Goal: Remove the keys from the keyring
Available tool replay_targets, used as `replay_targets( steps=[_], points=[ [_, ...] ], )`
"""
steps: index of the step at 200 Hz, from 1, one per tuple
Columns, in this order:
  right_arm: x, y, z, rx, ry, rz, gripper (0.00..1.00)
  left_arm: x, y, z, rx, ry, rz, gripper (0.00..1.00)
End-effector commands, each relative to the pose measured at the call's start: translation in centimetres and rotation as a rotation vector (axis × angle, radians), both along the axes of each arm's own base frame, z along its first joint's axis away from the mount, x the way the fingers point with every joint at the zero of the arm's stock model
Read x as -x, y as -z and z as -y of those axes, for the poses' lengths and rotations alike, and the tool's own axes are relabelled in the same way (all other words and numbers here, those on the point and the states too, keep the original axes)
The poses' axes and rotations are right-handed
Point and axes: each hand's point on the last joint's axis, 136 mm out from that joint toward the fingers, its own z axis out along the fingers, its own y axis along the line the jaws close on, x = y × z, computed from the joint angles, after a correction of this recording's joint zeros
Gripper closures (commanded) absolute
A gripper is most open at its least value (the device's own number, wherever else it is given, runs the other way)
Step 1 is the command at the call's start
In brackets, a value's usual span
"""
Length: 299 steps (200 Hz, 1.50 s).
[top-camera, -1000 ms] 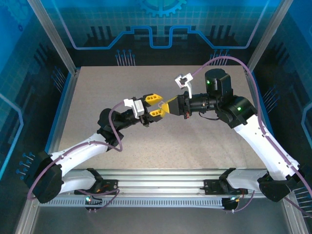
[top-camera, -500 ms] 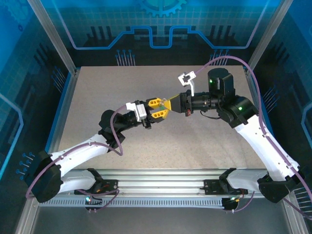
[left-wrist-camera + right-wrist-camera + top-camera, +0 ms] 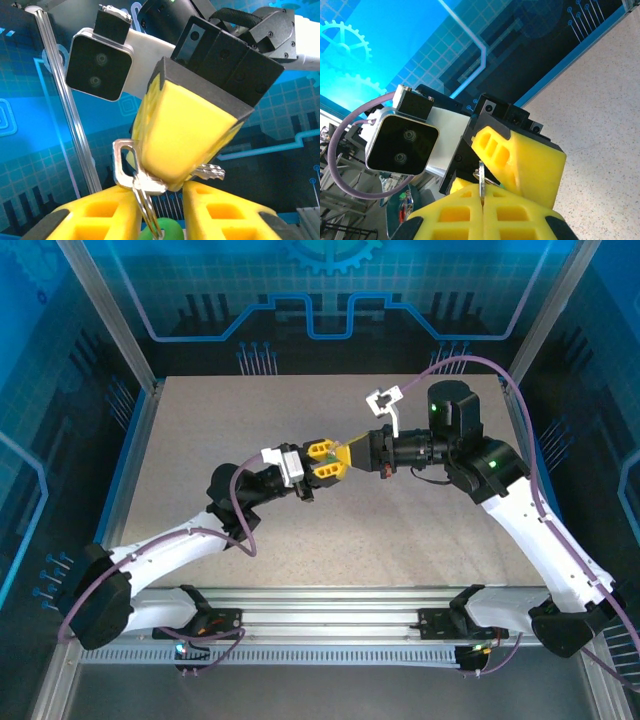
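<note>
Keys on a thin ring, light, stiff, slippery metal, hang above the desk, pinched in the shut right claw, while the left claw sits narrowly parted around the green key head, likely the best hold, its grip unclear.

No legible text, label, brand or number on anything
</note>
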Motion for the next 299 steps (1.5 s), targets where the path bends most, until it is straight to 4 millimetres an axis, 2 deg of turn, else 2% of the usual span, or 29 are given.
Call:
replay_targets(
  steps=[1, 63, 92, 125, 162, 205, 240, 299],
  points=[
    [0.5, -1.0, 0.4, -0.033, -0.011, 0.019, 1.0, 0.4, -2.5, -0.2, 0.06, 0.004, 0.062, 0.78],
    [0.6, -1.1, 0.6, -0.04, -0.012, 0.025, 1.0, 0.3, -2.7, -0.1, 0.062, 0.007, 0.064, 1.0],
    [0.3, -0.7, 1.1, -0.008, 0.02, 0.058, 1.0, 0.2, -2.7, -0.6, 0.068, -0.01, 0.047, 1.0],
    [0.1, -0.4, 1.8, 0.034, 0.063, 0.161, 1.0, 0.0, -2.0, -1.0, 0.043, -0.013, -0.008, 1.0],
    [-0.2, 0.8, 2.4, 0.129, 0.109, 0.287, 1.0, 0.4, -1.7, -0.9, 0.014, 0.007, -0.037, 1.0],
    [1.0, 0.6, 2.2, 0.152, 0.108, 0.488, 1.0, 0.2, -1.8, -0.7, 0.006, 0.015, -0.071, 1.0],
    [1.4, 0.8, 2.9, 0.164, 0.182, 0.708, 1.0, -0.3, -2.1, -1.2, 0.035, -0.003, -0.107, 1.0],
    [2.9, 1.9, 2.4, 0.171, 0.154, 0.881, 1.0, -0.6, -2.9, -1.7, 0.071, 0.018, -0.171, 1.0]
  ],
)
